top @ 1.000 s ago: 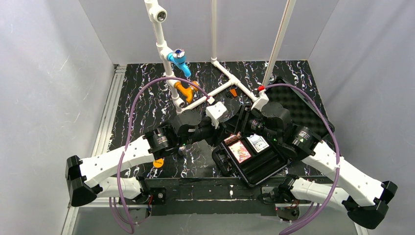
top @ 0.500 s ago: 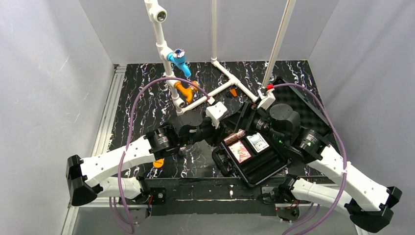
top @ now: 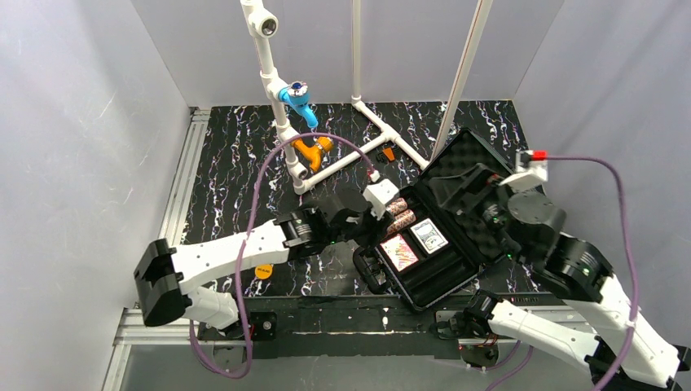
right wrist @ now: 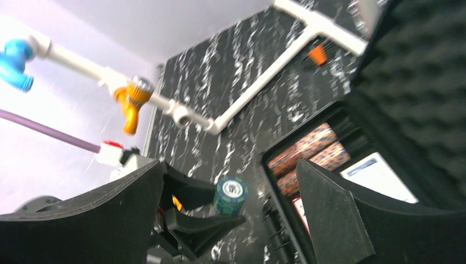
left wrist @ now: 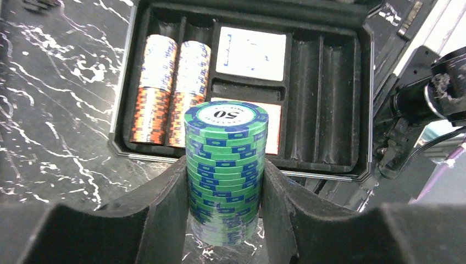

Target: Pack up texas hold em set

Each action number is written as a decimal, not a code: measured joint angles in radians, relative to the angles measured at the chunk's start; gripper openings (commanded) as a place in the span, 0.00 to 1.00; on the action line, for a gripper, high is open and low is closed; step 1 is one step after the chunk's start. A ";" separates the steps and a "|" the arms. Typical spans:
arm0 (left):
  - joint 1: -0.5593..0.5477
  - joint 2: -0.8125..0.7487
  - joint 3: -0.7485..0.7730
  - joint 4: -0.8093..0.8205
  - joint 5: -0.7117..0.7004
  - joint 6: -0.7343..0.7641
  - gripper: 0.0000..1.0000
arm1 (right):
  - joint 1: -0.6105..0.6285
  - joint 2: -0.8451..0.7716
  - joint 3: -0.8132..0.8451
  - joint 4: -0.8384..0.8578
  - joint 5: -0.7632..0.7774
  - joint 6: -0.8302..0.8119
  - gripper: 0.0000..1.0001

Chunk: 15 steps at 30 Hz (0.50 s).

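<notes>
The black case (top: 371,273) lies open near the front, its foam-lined lid (top: 489,159) tilted back to the right. Two red-brown chip rolls (left wrist: 156,88) lie side by side in its left slots, and the card decks (left wrist: 251,53) sit in the middle. The two right slots (left wrist: 321,99) are empty. My left gripper (left wrist: 226,181) is shut on a green chip roll (left wrist: 226,154), held upright just outside the case's near-left edge. It also shows in the right wrist view (right wrist: 231,195). My right gripper (right wrist: 229,165) is open and empty, raised over the lid (top: 464,186).
The white pipe frame (top: 358,155) with a blue fitting (top: 297,99) and an orange fitting (top: 310,151) stands behind the case. An orange disc (top: 262,271) lies on the black marbled table under the left arm. Grey walls close in both sides.
My right arm has let go of the green roll and lifted back to the right. My left arm has reached right toward the case with the green roll.
</notes>
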 measured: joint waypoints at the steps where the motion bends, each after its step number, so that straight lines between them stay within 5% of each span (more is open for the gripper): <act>1: -0.006 0.024 0.005 -0.001 -0.002 -0.005 0.00 | 0.000 -0.018 0.010 -0.023 0.046 -0.006 0.97; 15: -0.114 0.297 0.134 0.006 -0.024 -0.063 0.00 | 0.000 -0.094 0.084 -0.090 0.292 -0.127 0.96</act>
